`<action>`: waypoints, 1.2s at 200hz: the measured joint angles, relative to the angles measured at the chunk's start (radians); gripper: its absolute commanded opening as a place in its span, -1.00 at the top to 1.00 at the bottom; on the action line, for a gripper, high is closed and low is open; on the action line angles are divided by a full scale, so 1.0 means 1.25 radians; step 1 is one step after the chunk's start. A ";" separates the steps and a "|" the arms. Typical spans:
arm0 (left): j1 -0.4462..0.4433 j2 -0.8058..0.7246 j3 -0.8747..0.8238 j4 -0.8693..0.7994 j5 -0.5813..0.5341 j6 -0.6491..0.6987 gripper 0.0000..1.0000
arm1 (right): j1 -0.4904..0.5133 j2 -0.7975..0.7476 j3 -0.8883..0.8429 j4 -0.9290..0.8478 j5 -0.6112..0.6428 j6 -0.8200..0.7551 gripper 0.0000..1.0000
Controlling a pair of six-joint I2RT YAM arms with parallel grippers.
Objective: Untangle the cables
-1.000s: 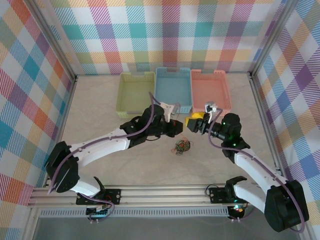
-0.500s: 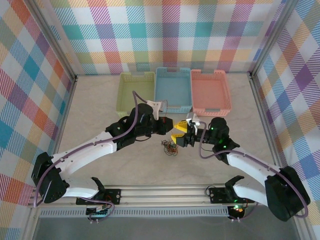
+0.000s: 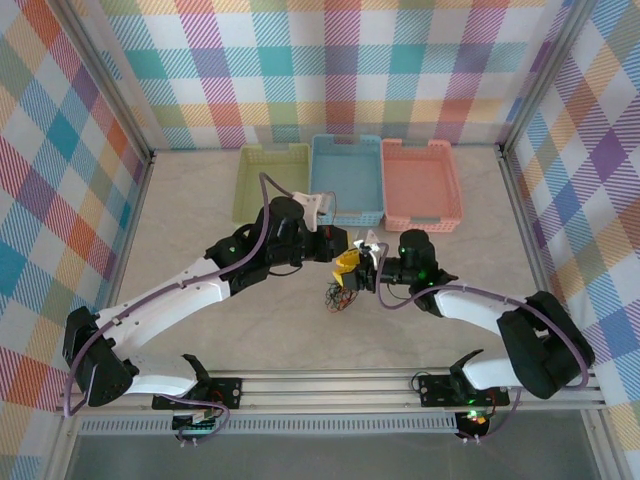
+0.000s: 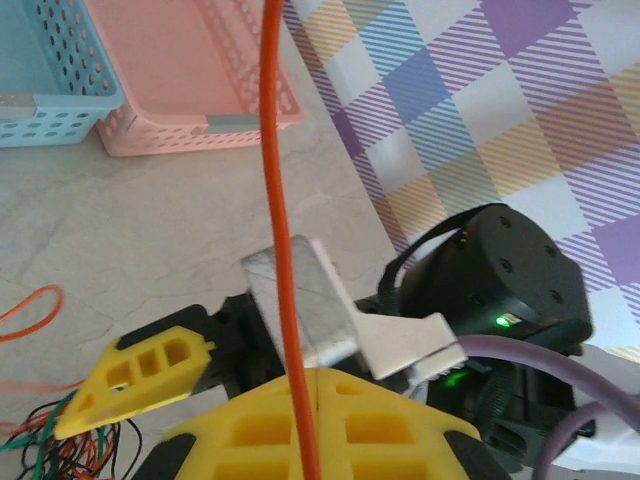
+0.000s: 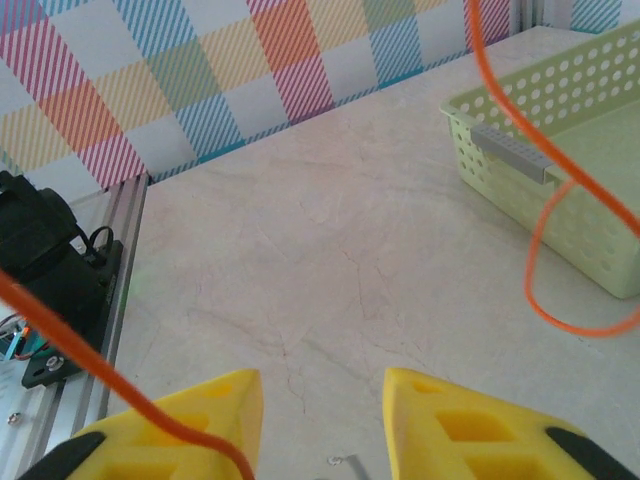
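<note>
Overhead, a green basket (image 3: pixel 272 185), a blue basket (image 3: pixel 345 175) and a pink basket (image 3: pixel 420 180) stand in a row beyond both claws. The left claw (image 3: pixel 342 257) and right claw (image 3: pixel 356 270) meet tip to tip. Their yellow fingers overlap so closely that I cannot tell either opening from here. The cables (image 3: pixel 340 296) lie knotted on the table, just on the base side of the claws.

From the left wrist, the right arm's black wrist and white camera mount (image 4: pixel 330 310) crowd just ahead of the fingers, and one right-claw finger (image 4: pixel 135 378) juts in from the left. The left claw (image 4: pixel 315 385) is pressed closed, pinching an orange cable (image 4: pixel 280 250) that runs straight up out of view. Red, black and green strands (image 4: pixel 45 440) lie to its lower left.

From the right wrist, the green basket (image 5: pixel 560 150) sits ahead and to the right. The right claw (image 5: pixel 318 400) is partly open, gripping nothing. The orange cable (image 5: pixel 545 290) crosses its left finger (image 5: pixel 200 425) and loops before the basket.
</note>
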 measured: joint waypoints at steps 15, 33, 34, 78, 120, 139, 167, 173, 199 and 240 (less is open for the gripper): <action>0.000 0.000 0.012 -0.013 0.005 0.000 1.00 | 0.000 0.015 0.006 0.003 0.003 -0.001 0.39; 0.000 0.000 0.027 -0.020 0.014 0.000 1.00 | 0.000 0.027 0.012 0.003 0.005 -0.001 0.43; 0.000 0.000 0.028 -0.020 0.015 0.000 1.00 | 0.000 0.028 0.012 0.003 0.005 -0.001 0.43; 0.003 0.000 0.035 -0.018 0.051 -0.026 1.00 | 0.000 0.047 0.036 -0.005 0.018 -0.002 0.56; 0.003 0.000 0.050 -0.018 0.069 -0.049 1.00 | 0.000 0.052 0.049 -0.030 0.039 -0.003 0.62; 0.003 0.000 0.072 -0.018 0.079 -0.061 1.00 | 0.000 0.058 0.056 -0.039 0.045 -0.003 0.64; 0.003 0.000 0.110 -0.017 0.103 -0.083 1.00 | 0.000 0.063 0.061 -0.053 0.053 -0.003 0.65; 0.003 0.000 0.117 -0.017 0.107 -0.087 1.00 | 0.000 0.064 0.063 -0.057 0.053 -0.003 0.65; 0.003 -0.001 0.142 -0.019 0.115 -0.095 1.00 | 0.000 0.076 0.077 -0.070 0.056 -0.003 0.71; 0.003 -0.018 0.176 -0.040 0.114 -0.095 1.00 | 0.000 0.091 0.105 -0.091 0.056 -0.003 0.72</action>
